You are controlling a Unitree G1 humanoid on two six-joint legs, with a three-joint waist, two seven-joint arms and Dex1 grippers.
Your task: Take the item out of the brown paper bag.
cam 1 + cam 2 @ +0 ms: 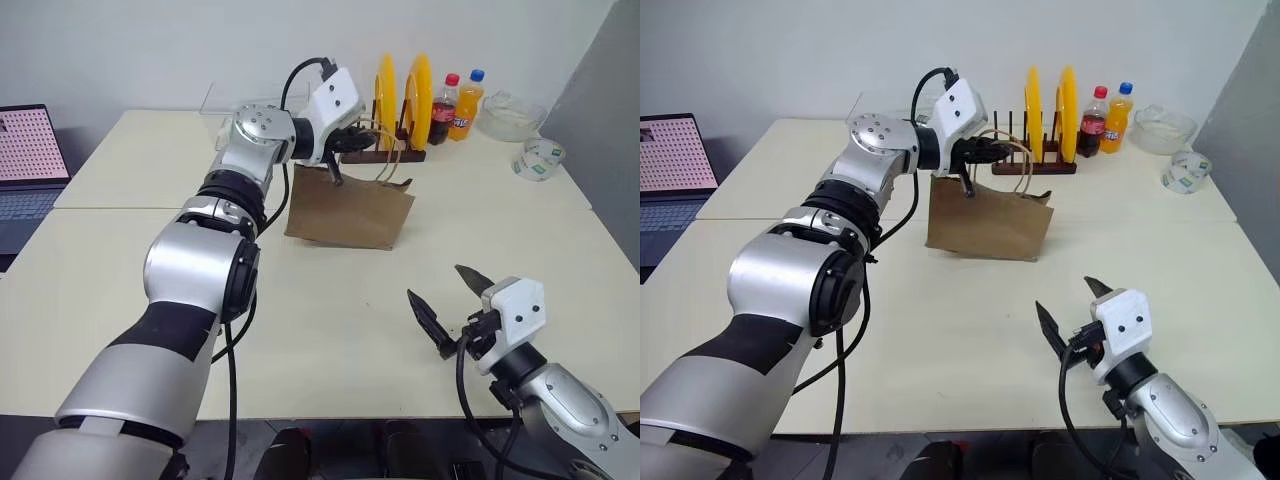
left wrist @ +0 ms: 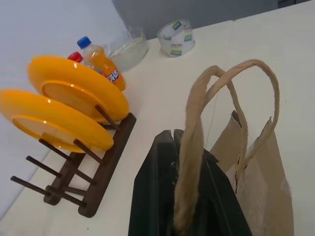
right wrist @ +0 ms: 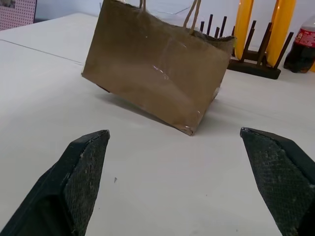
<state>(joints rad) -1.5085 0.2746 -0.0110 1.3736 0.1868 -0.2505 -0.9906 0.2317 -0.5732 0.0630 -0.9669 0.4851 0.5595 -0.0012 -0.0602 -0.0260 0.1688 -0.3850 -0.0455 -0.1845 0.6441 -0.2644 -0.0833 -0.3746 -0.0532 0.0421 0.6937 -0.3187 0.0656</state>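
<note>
Your left claw [image 2: 189, 196] was clamped on a handle of the brown paper bag [image 1: 350, 205], tilting it; your right claw [image 1: 452, 305] gaped wide, well short of the bag.

The brown paper bag [image 1: 350, 208] is seen on the pale table [image 1: 140, 290], tilted, its handles [image 1: 390, 160] pinched by the closed left gripper [image 1: 345, 152] above its open top. The right gripper [image 1: 452, 300] is held near the table's front edge, fingers spread wide, well apart from the bag. Yellow plates [image 1: 402, 95] are racked behind.
</note>
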